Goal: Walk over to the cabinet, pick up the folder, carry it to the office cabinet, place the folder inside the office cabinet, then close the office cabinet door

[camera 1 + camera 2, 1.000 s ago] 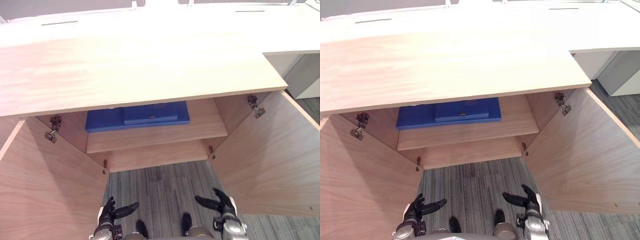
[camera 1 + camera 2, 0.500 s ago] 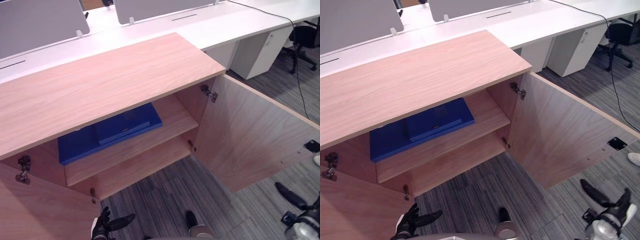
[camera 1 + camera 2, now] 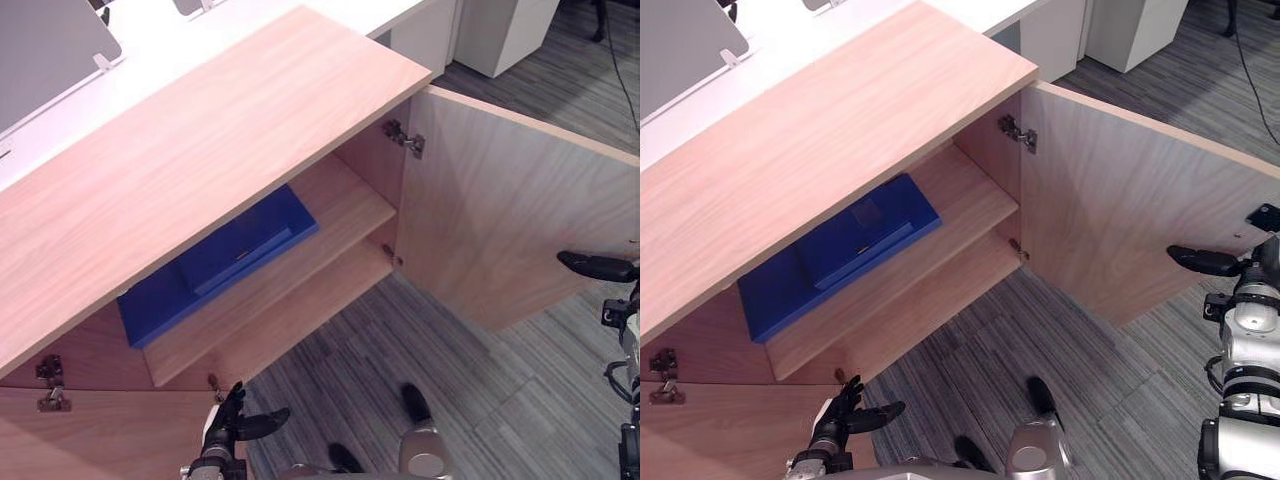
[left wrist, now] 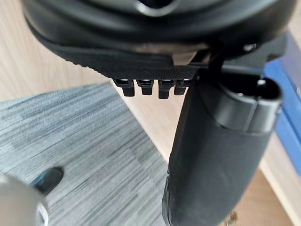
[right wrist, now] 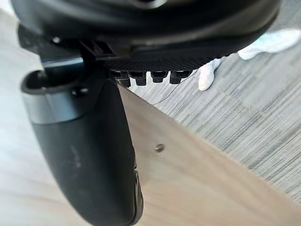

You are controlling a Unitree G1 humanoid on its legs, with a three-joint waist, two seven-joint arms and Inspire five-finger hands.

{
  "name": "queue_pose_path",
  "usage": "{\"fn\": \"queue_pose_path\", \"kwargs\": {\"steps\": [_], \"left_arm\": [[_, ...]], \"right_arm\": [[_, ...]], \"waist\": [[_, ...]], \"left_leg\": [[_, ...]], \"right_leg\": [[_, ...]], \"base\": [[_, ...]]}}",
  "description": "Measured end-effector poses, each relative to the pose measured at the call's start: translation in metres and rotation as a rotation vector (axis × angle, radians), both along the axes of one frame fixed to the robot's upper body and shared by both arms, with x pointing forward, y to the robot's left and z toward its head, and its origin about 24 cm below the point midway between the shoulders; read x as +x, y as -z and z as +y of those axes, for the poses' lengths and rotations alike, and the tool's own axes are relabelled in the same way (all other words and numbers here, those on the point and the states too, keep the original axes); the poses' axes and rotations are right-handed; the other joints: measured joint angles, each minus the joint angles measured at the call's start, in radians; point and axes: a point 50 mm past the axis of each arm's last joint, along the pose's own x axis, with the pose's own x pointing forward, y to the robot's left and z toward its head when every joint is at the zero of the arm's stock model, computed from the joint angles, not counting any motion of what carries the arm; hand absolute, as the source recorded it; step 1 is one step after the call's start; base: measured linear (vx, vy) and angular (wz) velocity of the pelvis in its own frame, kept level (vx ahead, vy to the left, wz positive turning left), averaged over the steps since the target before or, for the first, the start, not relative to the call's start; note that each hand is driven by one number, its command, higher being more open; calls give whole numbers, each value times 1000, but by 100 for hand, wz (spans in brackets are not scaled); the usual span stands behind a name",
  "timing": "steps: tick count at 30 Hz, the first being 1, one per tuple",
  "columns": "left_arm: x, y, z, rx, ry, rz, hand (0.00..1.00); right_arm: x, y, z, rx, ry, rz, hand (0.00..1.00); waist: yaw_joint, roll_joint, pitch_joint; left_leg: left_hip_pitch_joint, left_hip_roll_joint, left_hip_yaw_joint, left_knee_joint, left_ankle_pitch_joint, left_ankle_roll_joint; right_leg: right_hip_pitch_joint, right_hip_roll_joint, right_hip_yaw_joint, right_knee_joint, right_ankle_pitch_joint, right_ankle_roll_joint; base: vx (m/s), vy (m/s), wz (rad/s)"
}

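One cabinet [image 3: 220, 150] is counted. Two doors are counted on it, a right door [image 3: 520, 220] and a left door [image 3: 100, 440]. Two shelves are counted inside, an upper shelf [image 3: 345, 212] and a lower shelf [image 3: 300, 320]. Four hinges [image 3: 403, 138] are counted. One folder [image 3: 215, 265] is counted. Two hands are counted, a left hand [image 3: 238, 425] and a right hand [image 3: 598, 267]. Two white shoes [image 5: 270, 42] are counted.

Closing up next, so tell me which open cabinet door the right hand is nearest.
The right door, swung wide: the right hand is at its free edge. The left door is by the left hand.
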Motion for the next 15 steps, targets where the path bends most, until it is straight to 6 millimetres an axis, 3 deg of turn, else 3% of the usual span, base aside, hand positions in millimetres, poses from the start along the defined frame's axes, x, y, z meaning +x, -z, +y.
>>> {"fn": "queue_pose_path", "kwargs": {"steps": [3, 7, 10, 15], "left_arm": [[0, 1, -9, -25, -1, 0, 100], [-2, 2, -8, -21, -11, 8, 100], [-2, 1, 0, -7, -50, 6, 100], [0, 5, 4, 16, -48, 29, 100]], "right_arm": [[3, -2, 5, -35, -33, 8, 100], [-9, -2, 24, -94, -138, -18, 100], [-21, 5, 60, -55, -264, -99, 100], [-66, 33, 139, 150, -574, -90, 100]], "waist": [[-1, -1, 1], [-13, -4, 3], [-32, -27, 19], [-65, -87, 40]], "left_leg": [[-12, 3, 7, 24, -12, -3], [-21, 19, 8, 38, -16, -7], [-10, 41, 25, 43, -18, -11], [11, 75, 57, 60, -24, -21]], "right_leg": [[-4, -3, 6, -21, 15, 0], [-6, 8, 10, -39, 25, -4], [-3, 36, 39, -39, 33, -14], [8, 73, 73, -38, 45, -27]], "base": [[-90, -49, -11], [-35, -68, -9], [5, -92, -32], [-30, -112, -26]]}}
